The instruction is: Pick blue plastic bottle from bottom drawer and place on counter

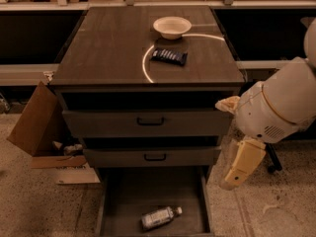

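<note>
The blue plastic bottle (159,217) lies on its side on the floor of the open bottom drawer (148,186), near the front, with its white cap pointing right. The counter (108,48) is the dark cabinet top with a pale arc line. My arm comes in from the right. My gripper (233,179) hangs pointing down beside the cabinet's right side, level with the middle drawer. It is above and to the right of the bottle, outside the drawer, and holds nothing that I can see.
A white bowl (172,26) and a dark snack bar wrapper (169,57) sit on the counter's far right half. The two upper drawers (148,122) stand slightly pulled out. An open cardboard box (37,127) lies on the floor at the left. A chair base (272,164) stands behind my arm.
</note>
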`<state>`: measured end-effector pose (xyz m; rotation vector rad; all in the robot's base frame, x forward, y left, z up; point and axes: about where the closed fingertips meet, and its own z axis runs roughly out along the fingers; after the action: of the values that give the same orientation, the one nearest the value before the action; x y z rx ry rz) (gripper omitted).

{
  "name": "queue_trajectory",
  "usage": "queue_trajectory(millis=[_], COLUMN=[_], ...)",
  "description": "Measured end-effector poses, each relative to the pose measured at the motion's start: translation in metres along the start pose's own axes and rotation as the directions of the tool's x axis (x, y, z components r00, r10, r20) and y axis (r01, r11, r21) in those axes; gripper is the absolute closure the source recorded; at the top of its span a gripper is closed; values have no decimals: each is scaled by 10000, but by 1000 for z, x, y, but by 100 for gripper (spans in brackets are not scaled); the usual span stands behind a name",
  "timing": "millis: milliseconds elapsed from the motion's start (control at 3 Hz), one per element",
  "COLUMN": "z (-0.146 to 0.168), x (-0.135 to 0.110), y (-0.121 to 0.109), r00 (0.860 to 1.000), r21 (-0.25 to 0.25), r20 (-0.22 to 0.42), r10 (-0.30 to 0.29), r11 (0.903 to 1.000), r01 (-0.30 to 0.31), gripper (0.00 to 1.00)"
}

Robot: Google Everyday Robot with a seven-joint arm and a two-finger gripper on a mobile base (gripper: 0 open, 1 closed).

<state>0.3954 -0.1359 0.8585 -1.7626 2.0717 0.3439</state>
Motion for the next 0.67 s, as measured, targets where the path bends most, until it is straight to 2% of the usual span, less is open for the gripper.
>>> queue_trajectory(millis=[333,667], z=[23,94], x=[2,3], y=[2,21], r00=[9995,9941], r21=[-188,-676], r20=[170,936], r10=[-273,-552], r11=[9994,9958], r01=[276,616], gripper=[0,0])
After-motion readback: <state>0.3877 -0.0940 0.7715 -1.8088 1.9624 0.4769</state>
